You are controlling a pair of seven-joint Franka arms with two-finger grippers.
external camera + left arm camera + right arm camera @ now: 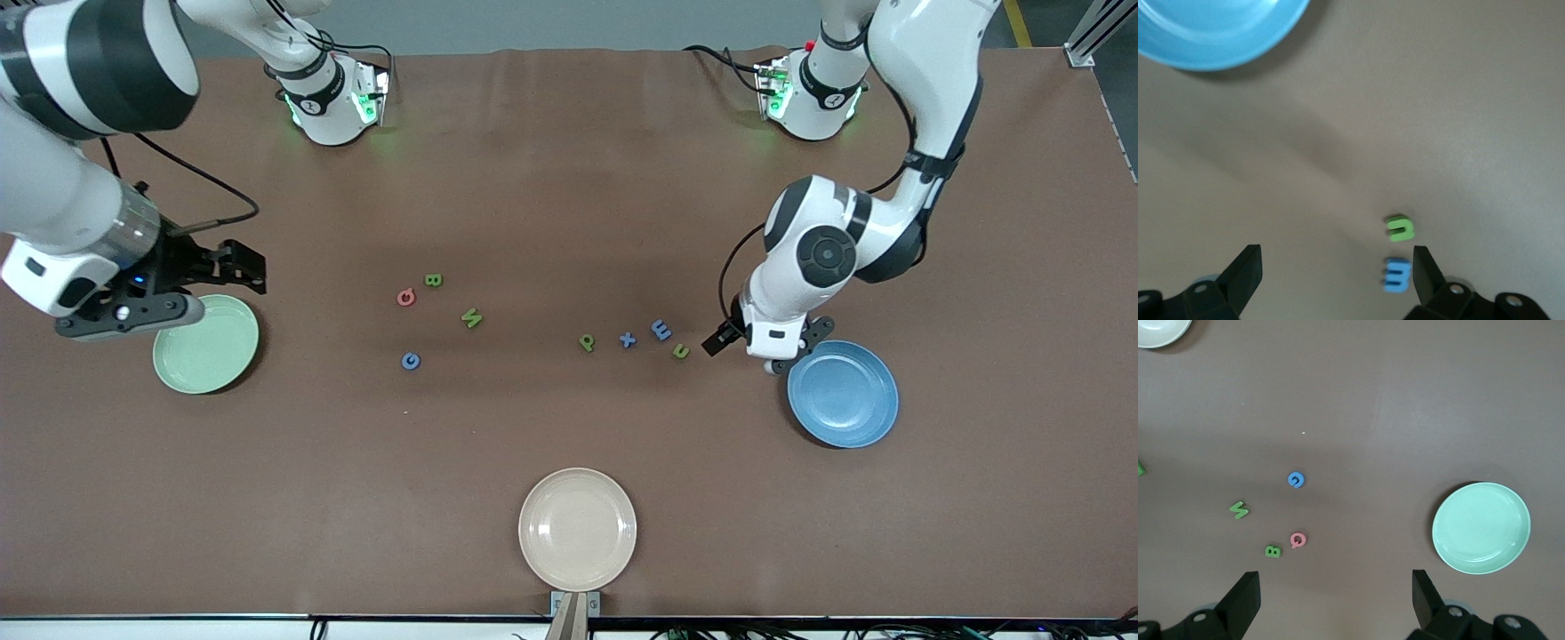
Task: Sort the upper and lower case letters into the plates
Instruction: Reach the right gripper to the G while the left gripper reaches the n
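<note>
Green, blue and red letters [471, 317] lie scattered on the table; left gripper [1337, 273] and right gripper [1336, 599] gape empty.

Robotics lab bench

Two bolted arm bases [333, 102] stood on a brown table [569, 178], cables [711, 55] trailing, grey floor around it.

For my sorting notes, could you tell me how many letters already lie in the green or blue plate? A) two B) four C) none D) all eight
C: the green plate and the blue plate are bare, and all eight letters lie on the table between them.
</note>
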